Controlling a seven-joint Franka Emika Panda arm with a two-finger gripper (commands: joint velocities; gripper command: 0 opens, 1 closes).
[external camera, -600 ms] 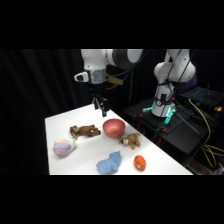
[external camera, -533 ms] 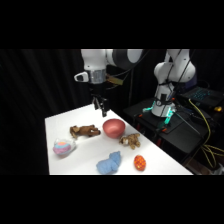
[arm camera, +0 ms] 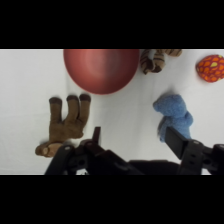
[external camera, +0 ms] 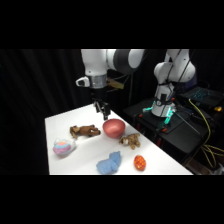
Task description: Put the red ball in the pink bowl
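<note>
Over the middle of the table, the gripper (external camera: pixel 102 108) is being held spread and empty above the bare gap between the brown and blue plush toys, while the red ball (external camera: pixel 140 162) is sitting well apart toward the near-right corner.

The side camera stands off beside the surface (external camera: pixel 75 125), looking across and down. The wrist camera looks closely downward past the gripper (arm camera: pixel 132 142). Both share the pink bowl (external camera: pixel 114 128).

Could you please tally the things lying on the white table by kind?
Balls: 2, red ball, striped ball
Bowls: 1, pink bowl
Plush toys: 3, brown, striped brown, blue
Total: 6
</note>
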